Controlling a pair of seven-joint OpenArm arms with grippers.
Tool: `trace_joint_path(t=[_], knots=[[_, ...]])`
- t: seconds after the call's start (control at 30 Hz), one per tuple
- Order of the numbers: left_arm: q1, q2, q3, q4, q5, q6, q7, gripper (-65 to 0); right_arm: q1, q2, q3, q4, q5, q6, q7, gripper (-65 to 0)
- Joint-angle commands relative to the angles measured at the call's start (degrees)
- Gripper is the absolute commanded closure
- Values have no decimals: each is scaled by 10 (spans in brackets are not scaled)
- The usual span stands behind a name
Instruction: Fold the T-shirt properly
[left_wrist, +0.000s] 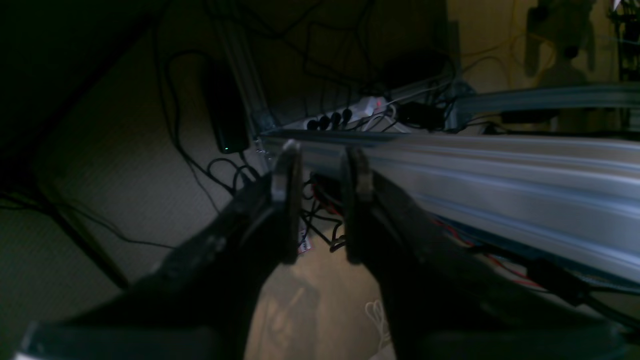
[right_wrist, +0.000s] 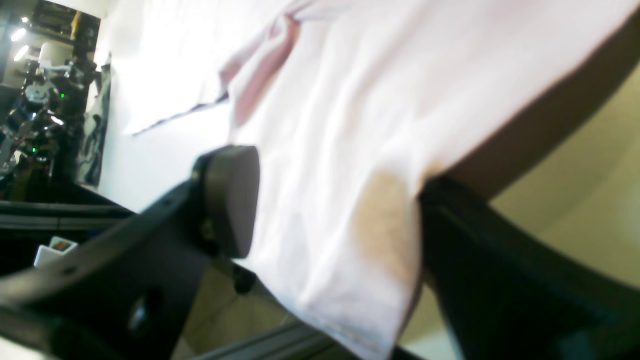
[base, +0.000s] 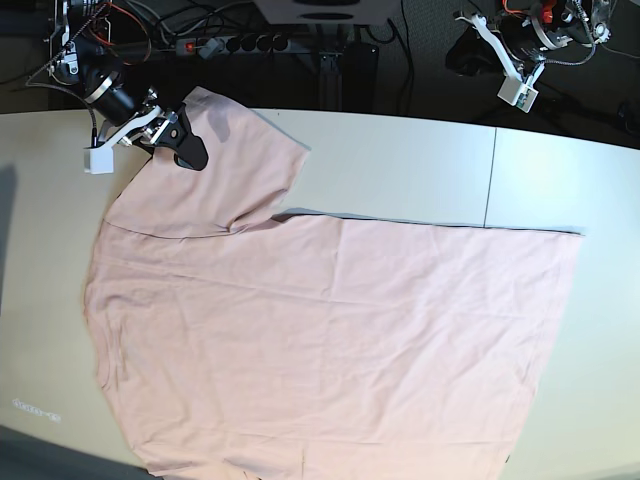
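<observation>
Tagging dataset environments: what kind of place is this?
Likely a robotics lab bench: a pale table with a T-shirt spread on it, a power strip with tangled cables behind, and aluminium framing.

The large pale pink short-sleeved cotton T-shirt (base: 330, 340) lies spread flat on the table, plain side up, no lettering showing. Its body fills the table from about 9 o'clock round to 4 o'clock, with a straight edge running across the middle toward 3 o'clock. One sleeve (base: 225, 165) reaches up toward 11 o'clock, its end at the table's far edge. Soft wrinkles cross the cloth. From the right wrist view, the sleeve's hemmed edge (right_wrist: 350, 240) hangs slightly over the table's rim
</observation>
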Motion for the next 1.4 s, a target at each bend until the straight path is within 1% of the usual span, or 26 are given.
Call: trace_joint_path(t=[0.0,0.07,0.1,0.13,0.17,0.23,0.27,0.37,0.47,0.5,0.6,0.63,0.7,0.77,0.87,0.97,1.17,1.2,1.27,1.37], knots=[[3,-4,-4,8,-13,-17,-6,-168,-4,1,-3,-4,-45,26,-35,-403],[0,-4,-9,8,-23,-17,-5,-168,3,1,-3,-4,-60,26,-32,-396],[-3,-4,-15,8,-30,-17,-5,-168,9,1,-3,-4,-60,26,-24,-373],[-5,-4,-23,8,-41,-17,-3,-168,12,1,-3,-4,-61,26,-19,-321],[-6,-4,-33,8,-55,-17,-2,-168,14,1,-3,-4,-69,26,-8,-238],[-6,-3,-55,11,-80,-17,1,-168,16,1,-3,-4,-90,26,9,-20],[-6,-3,-67,17,-88,-17,6,-168,17,1,-3,-4,-100,26,15,0],[-14,-9,-98,52,-104,-17,20,-168,31,1,-3,-4,-145,26,17,0],[-27,-33,-116,87,-108,-17,19,-170,43,1,-3,-4,-168,26,17,0],[-34,-42,-121,94,-109,-17,20,-194,46,1,-3,-4,-169,26,17,0],[-62,-71,-125,96,-115,-16,19,-306,52,1,-3,-4,-169,26,17,0],[-75,-80,-125,94,-115,-16,18,-321,54,1,-3,-4,-169,26,17,0],[-105,-96,-125,87,-112,-16,15,-323,58,1,-3,-4,-171,26,17,0],[-136,-113,-125,66,-104,-2,8,-329,59,1,-3,-4,-171,26,17,0],[-185,-131,-125,-1,-100,0,-7,-358,58,1,-3,-4,-173,26,17,0],[-243,-136,-125,-86,-111,1,-7,-361,60,1,-3,-4,-184,26,17,0],[-368,-147,-118,-255,-112,1,-7,-369,58,1,-3,-4,-184,26,17,0],[-388,-152,-112,-286,-113,1,-7,-397,58,1,-3,-4,-184,26,17,0],[-425,-161,-96,-346,-116,1,-7,-422,58,1,-3,-4,-184,26,17,0],[-478,-168,-66,-424,-116,0,-7,-422,58,1,-3,-4,-184,26,17,0]])
